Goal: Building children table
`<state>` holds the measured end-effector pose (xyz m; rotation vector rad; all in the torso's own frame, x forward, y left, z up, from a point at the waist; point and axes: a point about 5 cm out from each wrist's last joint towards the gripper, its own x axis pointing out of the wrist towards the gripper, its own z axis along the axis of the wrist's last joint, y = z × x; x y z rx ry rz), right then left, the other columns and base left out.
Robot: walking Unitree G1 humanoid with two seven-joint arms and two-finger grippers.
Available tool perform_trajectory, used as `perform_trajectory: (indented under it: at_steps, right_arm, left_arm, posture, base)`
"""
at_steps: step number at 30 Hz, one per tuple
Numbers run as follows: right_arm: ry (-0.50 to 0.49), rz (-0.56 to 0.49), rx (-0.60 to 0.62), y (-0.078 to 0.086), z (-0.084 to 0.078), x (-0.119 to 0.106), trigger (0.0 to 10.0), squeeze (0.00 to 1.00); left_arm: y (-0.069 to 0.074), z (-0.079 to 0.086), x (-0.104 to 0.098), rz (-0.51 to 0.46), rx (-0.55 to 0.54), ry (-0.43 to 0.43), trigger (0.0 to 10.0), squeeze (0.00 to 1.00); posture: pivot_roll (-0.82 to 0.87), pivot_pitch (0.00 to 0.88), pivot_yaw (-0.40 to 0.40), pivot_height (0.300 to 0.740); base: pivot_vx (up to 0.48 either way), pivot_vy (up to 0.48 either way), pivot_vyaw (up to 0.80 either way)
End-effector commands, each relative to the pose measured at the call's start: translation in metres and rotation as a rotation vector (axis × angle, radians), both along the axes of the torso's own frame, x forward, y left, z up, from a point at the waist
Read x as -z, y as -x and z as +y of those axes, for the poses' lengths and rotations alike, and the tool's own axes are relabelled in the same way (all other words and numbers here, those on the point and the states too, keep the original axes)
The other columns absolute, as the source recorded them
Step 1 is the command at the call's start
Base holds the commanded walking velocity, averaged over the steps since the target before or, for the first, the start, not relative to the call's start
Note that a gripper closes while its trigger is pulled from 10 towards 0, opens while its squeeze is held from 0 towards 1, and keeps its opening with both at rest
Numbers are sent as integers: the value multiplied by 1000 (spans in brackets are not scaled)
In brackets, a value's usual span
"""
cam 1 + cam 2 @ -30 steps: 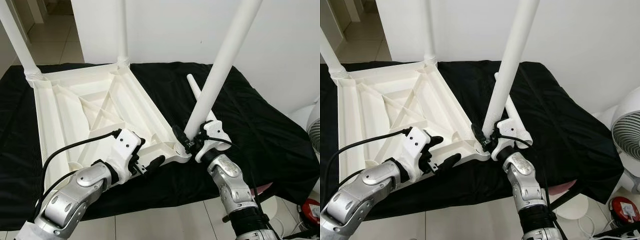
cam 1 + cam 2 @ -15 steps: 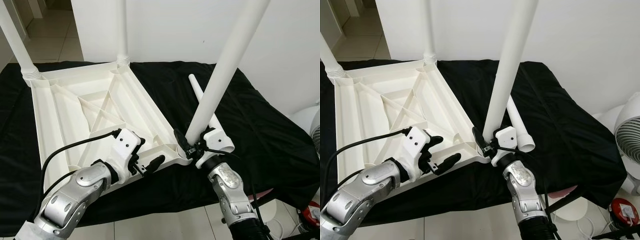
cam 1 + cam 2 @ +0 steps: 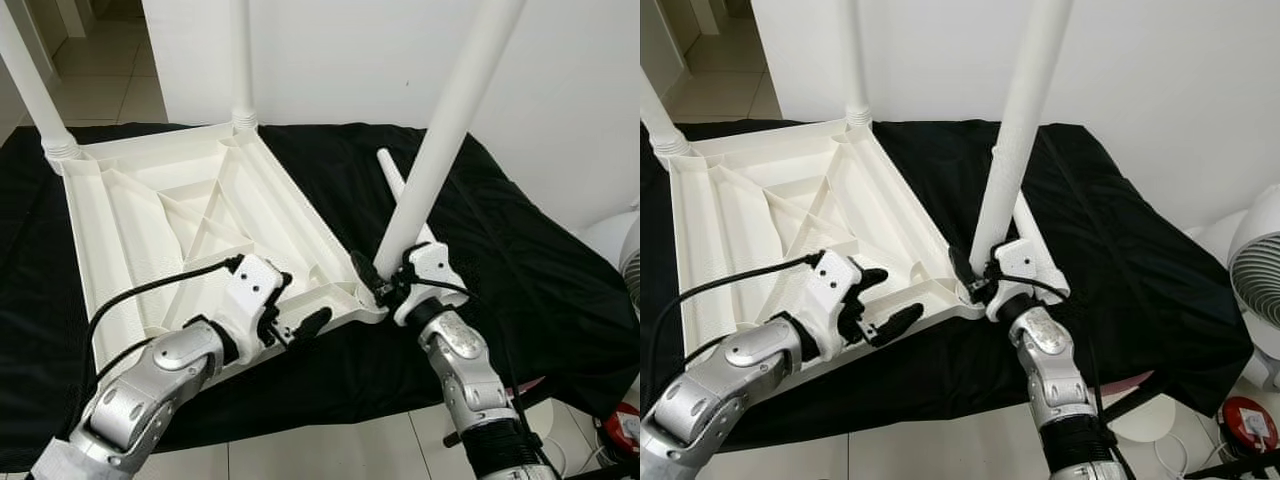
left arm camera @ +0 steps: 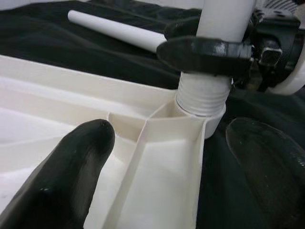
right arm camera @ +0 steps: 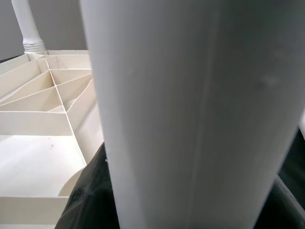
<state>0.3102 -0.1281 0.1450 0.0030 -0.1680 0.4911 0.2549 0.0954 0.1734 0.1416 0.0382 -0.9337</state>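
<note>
On a black cloth (image 3: 520,260), seen from the head cam, an upturned white table top (image 3: 190,230) lies ribs-up w/ 2 legs already standing at its far corners. Right gripper (image 3: 384,287) is clamped round the base of a 3rd leg (image 3: 440,140), tilted, its foot at the near-right corner socket; a 4th leg (image 3: 392,175) lies loose on the cloth just behind. Left gripper (image 3: 300,325), fingers parted, straddles the top's near edge. Left wrist cam: leg's threaded end (image 4: 202,95) sits in the socket, black fingers (image 4: 205,50) wrapped above it. Right wrist cam: leg (image 5: 190,114) up close, ribbed underside (image 5: 47,119) beyond.
</note>
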Motion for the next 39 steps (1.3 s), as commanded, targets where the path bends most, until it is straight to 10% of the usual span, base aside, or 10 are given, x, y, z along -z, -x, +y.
perform_trajectory:
  at_steps: [1,3,4,6,10,11,23,39]
  right_arm:
    - [17,134,34,3,-11,22,10000,0]
    - [14,113,15,2,-10,14,10000,0]
    - [14,87,-13,1,-9,2,10000,0]
    - [19,62,-39,-1,-9,-12,10000,0]
    - [49,13,-65,-6,-13,-39,10000,0]
    - [59,1,-71,-9,-15,-48,10000,0]
    - [219,11,-212,-14,-21,-74,10000,0]
    - [323,115,-306,-20,-7,-59,10000,0]
  left_arm:
    - [2,-2,-2,2,109,7,10000,0]
    - [-1,0,-5,6,106,23,10000,0]
    - [-5,2,-9,16,99,49,10000,969]
    - [-9,4,-14,18,96,74,10000,1000]
    - [-21,8,-28,7,64,113,10000,1000]
    - [-24,8,-34,1,63,135,10000,0]
    - [-38,-7,-108,-69,272,411,10000,0]
    - [-39,-36,-127,-156,388,329,10000,0]
  posture:
    - [24,91,-64,740]
    - [24,91,-64,740]
    - [25,88,-65,740]
    - [22,85,-64,740]
    - [15,78,-64,740]
    - [16,77,-65,740]
    - [18,62,-71,740]
    - [18,46,-65,740]
  base:
    - [0,0,0]
    - [0,0,0]
    - [0,0,0]
    - [0,0,0]
    - [0,0,0]
    - [0,0,0]
    - [0,0,0]
    - [0,0,0]
